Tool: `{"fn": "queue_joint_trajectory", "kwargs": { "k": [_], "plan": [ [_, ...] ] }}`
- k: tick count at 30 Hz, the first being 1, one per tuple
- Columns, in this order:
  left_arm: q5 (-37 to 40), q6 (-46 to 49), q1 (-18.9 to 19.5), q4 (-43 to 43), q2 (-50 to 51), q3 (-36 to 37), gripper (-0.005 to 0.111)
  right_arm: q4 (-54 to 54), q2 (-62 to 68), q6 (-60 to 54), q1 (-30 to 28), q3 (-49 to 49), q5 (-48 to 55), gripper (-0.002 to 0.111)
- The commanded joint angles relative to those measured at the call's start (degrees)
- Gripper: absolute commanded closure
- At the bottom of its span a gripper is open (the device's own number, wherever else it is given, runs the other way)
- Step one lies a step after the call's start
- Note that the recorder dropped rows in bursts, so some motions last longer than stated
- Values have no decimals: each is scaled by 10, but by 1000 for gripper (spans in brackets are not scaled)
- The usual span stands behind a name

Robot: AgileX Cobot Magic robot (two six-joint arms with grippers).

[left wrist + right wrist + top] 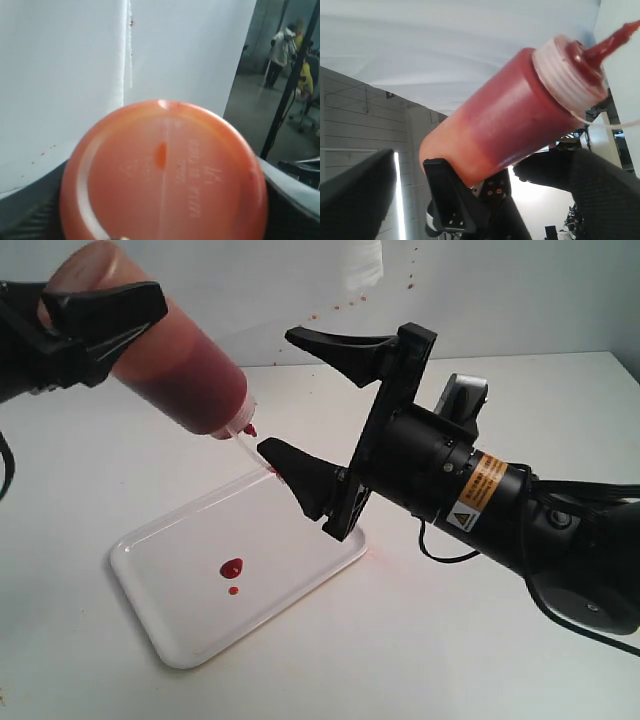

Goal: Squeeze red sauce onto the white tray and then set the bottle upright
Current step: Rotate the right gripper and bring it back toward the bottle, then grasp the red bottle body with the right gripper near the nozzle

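Observation:
My left gripper (120,335) is shut on the bottle (175,365), holding it tilted with the clear nozzle (245,445) pointing down over the white tray (150,625). A glossy blob of red sauce (231,567) lies on the tray with a tinier drop (233,590) just below it. The bottle's orange base (165,175) fills the left wrist view. My right gripper (277,392) stands open, jaws wide apart, beside the nozzle; its lower finger (300,475) is close to the nozzle tip. In the right wrist view the bottle (515,110) slants above this gripper's dark fingers (355,195).
The tray rests on a white table (480,670). Small reddish specks (340,306) dot the white backdrop. A faint pinkish stain (378,558) marks the table by the tray's right corner. The right arm's body and cables (560,570) lie low at the right.

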Motion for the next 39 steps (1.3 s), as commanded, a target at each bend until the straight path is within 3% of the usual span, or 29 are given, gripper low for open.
{"fn": "queue_joint_trajectory", "kwargs": {
  "k": [1,6,12,19,26,32,39],
  "plan": [
    [-205,97,-2,-224,26,83,107,-2,-1,-1,1,3,-10,23],
    [-223,94,-2,-303,77,123,107,-1,-1,-1,1,3,-12,23],
    [-223,94,-2,-313,121,124,107,1,3,-1,37,-6,-10,23],
    [-223,90,-2,-290,134,92,107,6,50,-1,108,-81,4,23],
    [-223,71,-2,-342,134,91,107,-33,105,-1,121,-93,5,26],
    [-223,16,-3,-326,134,91,107,33,123,-1,139,-93,0,26],
    [-223,19,-3,-277,134,91,107,83,131,-1,145,-96,-4,26]
  ]
}}
